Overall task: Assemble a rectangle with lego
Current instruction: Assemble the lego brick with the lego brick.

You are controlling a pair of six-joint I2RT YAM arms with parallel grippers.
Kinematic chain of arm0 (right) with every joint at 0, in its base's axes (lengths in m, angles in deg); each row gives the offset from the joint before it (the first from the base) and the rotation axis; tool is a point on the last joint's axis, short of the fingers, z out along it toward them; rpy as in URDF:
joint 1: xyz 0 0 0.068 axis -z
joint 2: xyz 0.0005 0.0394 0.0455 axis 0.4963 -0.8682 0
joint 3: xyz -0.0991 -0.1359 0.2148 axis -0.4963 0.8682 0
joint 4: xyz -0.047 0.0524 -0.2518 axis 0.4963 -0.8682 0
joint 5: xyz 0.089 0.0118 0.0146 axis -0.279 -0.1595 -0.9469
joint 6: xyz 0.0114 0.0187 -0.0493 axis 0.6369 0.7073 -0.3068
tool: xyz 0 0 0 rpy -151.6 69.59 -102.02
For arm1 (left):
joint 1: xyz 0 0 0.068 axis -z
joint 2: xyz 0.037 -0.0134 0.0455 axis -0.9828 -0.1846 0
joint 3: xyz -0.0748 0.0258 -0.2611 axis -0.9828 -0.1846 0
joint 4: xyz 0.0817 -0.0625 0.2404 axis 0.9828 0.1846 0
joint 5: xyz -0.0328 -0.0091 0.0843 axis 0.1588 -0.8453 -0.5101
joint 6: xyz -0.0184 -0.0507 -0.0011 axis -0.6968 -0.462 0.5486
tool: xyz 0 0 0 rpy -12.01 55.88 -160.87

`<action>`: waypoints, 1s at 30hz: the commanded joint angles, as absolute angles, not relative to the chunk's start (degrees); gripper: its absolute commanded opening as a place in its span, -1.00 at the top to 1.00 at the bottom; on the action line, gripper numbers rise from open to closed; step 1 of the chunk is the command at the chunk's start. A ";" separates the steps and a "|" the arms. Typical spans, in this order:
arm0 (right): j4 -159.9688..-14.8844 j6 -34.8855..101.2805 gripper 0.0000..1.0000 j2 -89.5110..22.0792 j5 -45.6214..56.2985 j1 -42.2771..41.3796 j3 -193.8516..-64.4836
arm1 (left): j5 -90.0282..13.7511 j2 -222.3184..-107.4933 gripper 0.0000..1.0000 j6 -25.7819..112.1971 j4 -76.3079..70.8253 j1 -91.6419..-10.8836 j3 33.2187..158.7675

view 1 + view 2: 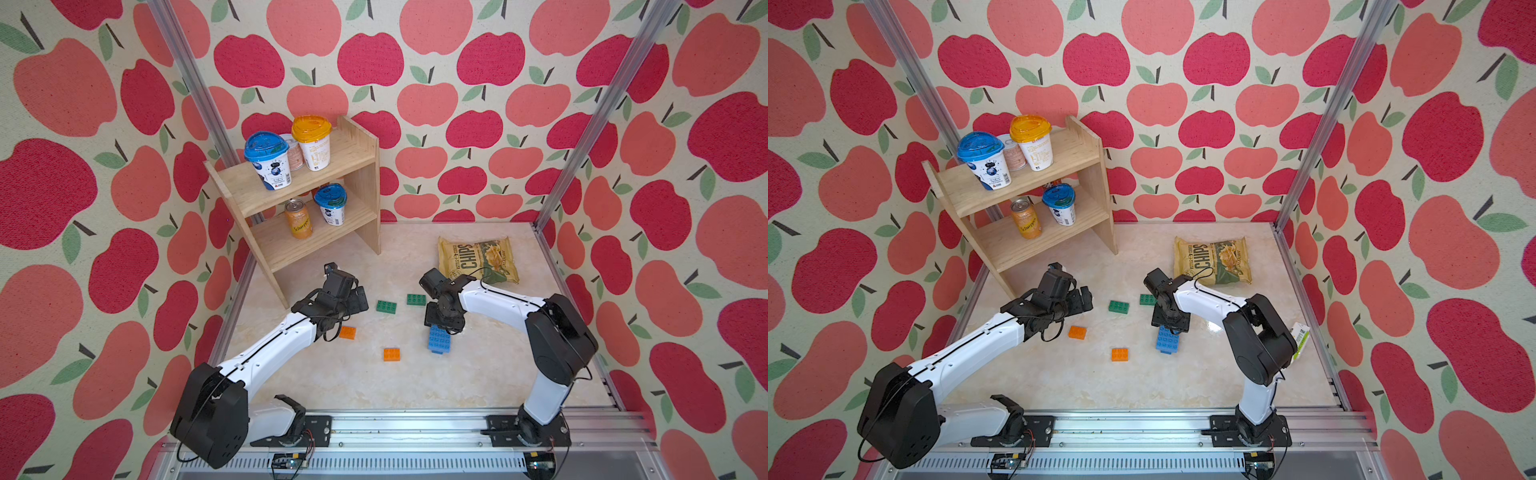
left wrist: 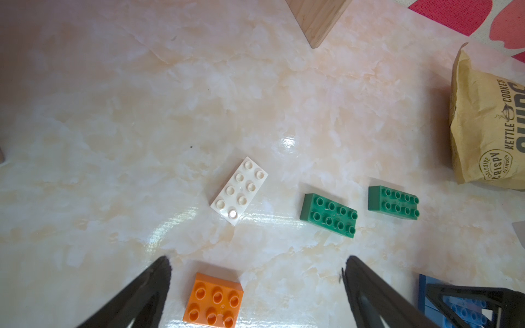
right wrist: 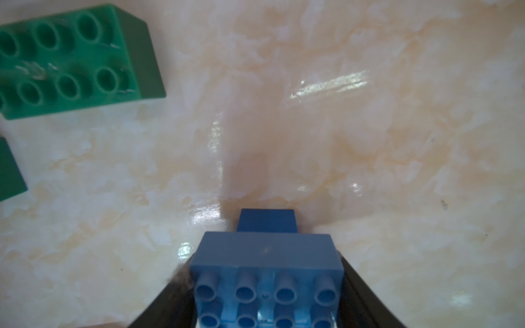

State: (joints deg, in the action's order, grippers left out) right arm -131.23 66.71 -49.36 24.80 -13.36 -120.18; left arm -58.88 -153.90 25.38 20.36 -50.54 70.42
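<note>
Two shades of blue in the studded lego block my right gripper pinches; left gripper spread, orange brick near it.

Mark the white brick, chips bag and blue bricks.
White studded plastic brick point(image 2: 239, 190), left wrist view, centre of studded top.
Tan chips bag point(image 1: 478, 259), in a top view, middle of printed front.
Blue studded plastic bricks point(image 1: 439, 340), in a top view, studded top face.

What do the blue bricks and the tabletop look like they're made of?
The blue bricks: likely hard moulded plastic, satin finish; crisp edges and identical hollow studs. The tabletop: seemingly glossy marble-patterned laminate or vinyl; bright glare streaks show a slick surface, though real stone cannot be ruled out.
</note>
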 commanded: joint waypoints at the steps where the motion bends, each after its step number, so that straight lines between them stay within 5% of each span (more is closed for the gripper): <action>1: -134.54 65.67 0.37 -55.89 21.16 -13.90 -114.62 | -59.40 -153.72 -0.95 25.92 19.62 -50.14 70.96; 15: -132.72 49.12 0.17 -49.73 25.56 -3.52 -116.84 | -59.50 -154.44 -0.95 25.63 19.77 -50.09 71.67; 25: -134.06 42.17 -0.57 -50.59 24.79 -0.57 -120.30 | -60.39 -153.94 -0.95 25.33 20.51 -49.92 71.67; 30: -133.20 43.00 -0.77 -49.30 22.64 -0.52 -120.00 | -60.65 -153.63 -0.95 25.64 20.82 -49.92 71.58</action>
State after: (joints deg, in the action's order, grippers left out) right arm -131.73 43.71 -49.91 23.73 -0.86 -120.23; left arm -59.12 -153.92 25.36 20.25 -50.22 70.42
